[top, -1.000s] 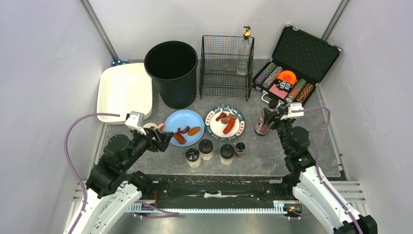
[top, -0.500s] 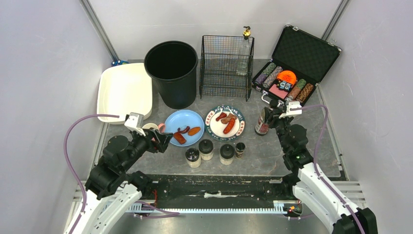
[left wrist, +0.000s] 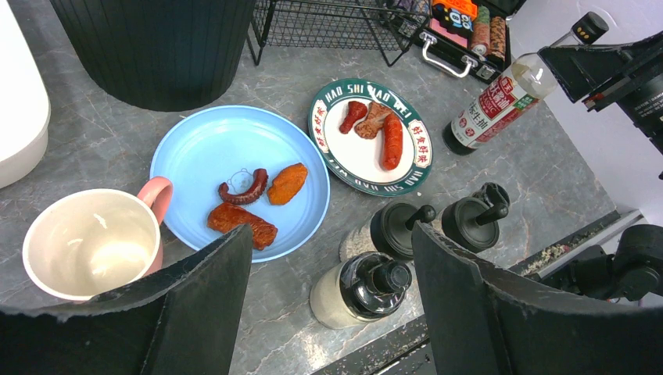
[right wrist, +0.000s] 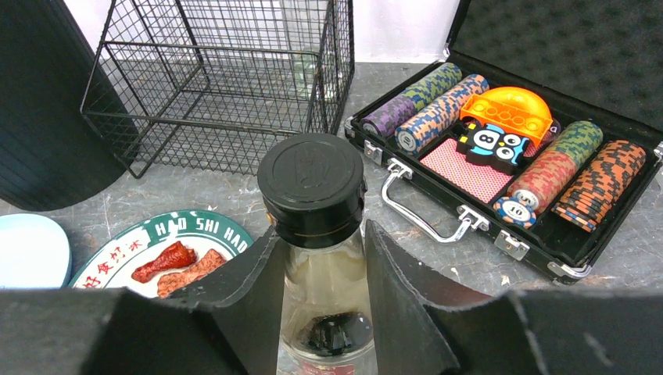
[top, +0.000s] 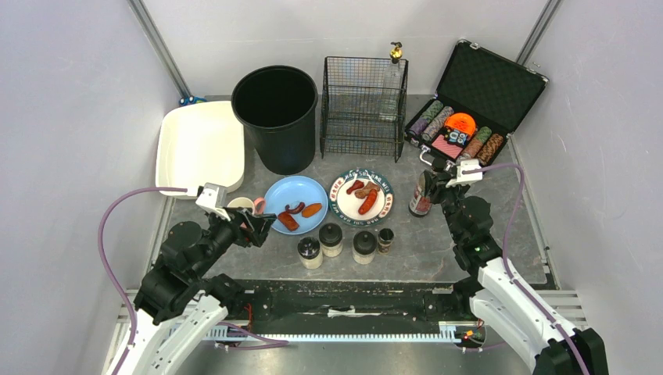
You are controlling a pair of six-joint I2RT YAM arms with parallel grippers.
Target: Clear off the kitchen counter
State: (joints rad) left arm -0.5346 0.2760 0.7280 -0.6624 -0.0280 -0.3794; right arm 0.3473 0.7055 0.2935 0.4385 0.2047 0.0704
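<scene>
Grey mottled kitchen counter [top: 422,242], pale walls [top: 70,117]

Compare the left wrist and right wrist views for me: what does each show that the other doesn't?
Only the left wrist: the pink-handled mug, four dark-capped shakers, the food on the blue plate and the sauce bottle's label. Only the right wrist: the bottle's black cap up close, the right gripper against its neck, and the poker chip case's foam-lined lid. Both: the sauce bottle, sausage plate, black bucket, wire basket and poker chip case.
</scene>
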